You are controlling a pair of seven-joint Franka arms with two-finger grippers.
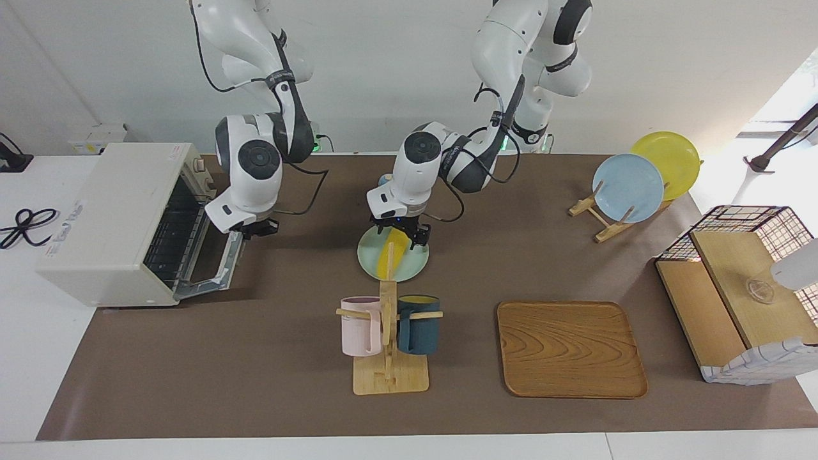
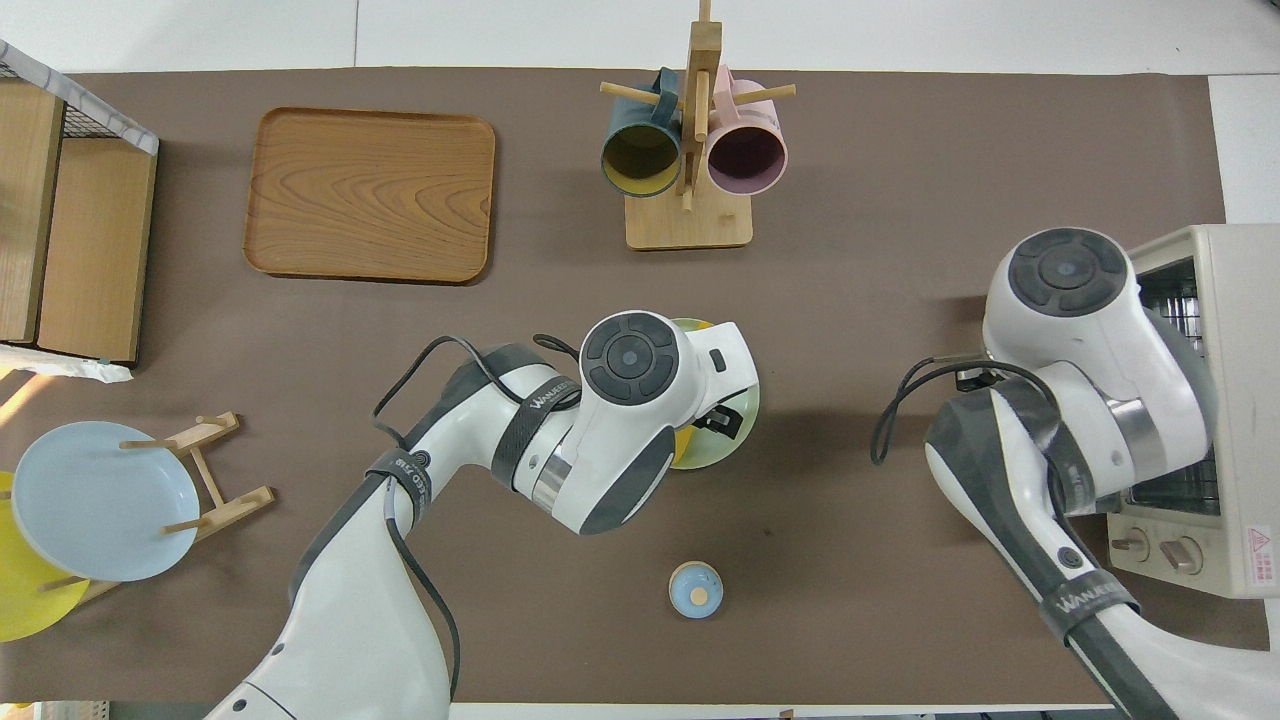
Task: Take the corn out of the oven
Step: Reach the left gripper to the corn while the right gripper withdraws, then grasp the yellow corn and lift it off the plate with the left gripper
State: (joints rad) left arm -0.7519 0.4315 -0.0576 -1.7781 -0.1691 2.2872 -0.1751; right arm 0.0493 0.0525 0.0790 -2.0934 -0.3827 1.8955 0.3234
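Left gripper (image 1: 402, 232) spread wide over my corn (image 1: 395, 250) on green plate (image 1: 412, 267) — right gripper (image 1: 257, 230) pinched closed at oven (image 1: 121, 220) door's raised edge.

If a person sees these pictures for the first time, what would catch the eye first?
Probably the bright yellow corn lying on the pale green plate mid-table, with the open left gripper right over it. Next, the off-white oven at the right arm's end of the table, where the shut right gripper is at its half-raised door.
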